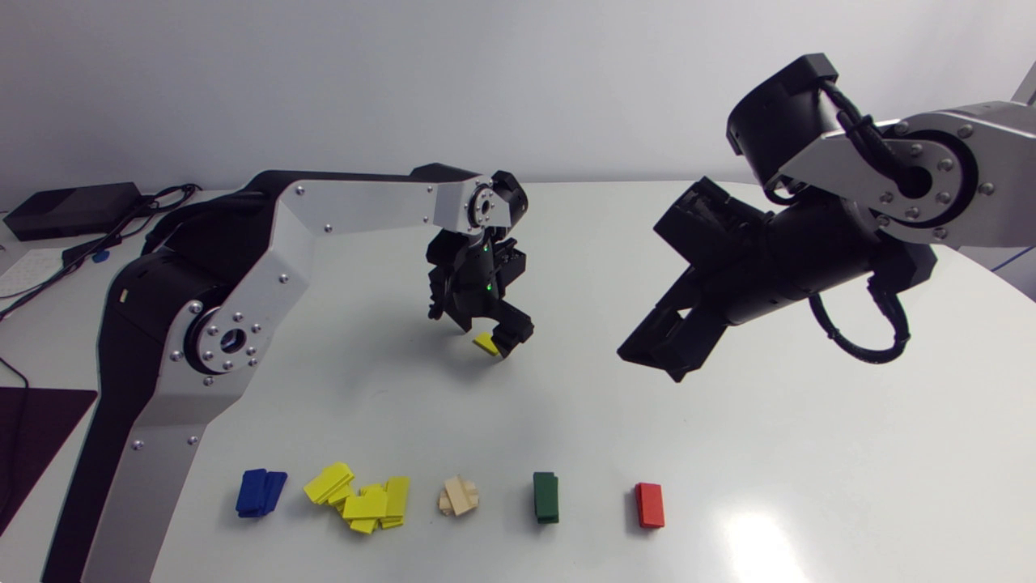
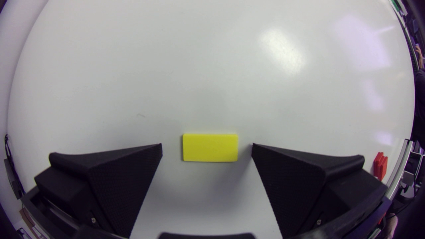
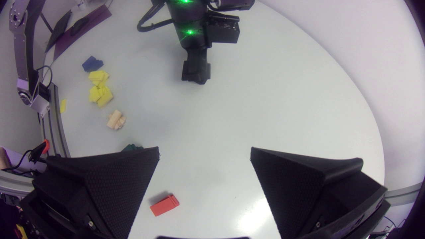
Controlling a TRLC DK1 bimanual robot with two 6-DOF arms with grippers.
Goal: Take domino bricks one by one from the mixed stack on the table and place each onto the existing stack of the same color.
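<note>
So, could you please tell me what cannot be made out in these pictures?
- Head view: the left gripper covers part of the flat yellow domino brick.
- Right wrist view: a finger of the right gripper hides most of the dark green brick stack; the left gripper hides the yellow brick.
- Left wrist view: of the stacks, only the red brick stack shows.
- Brick count in the scattered yellow pile: too small to tell.

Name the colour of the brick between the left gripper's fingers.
The brick is yellow, clearest in left wrist view.
</note>
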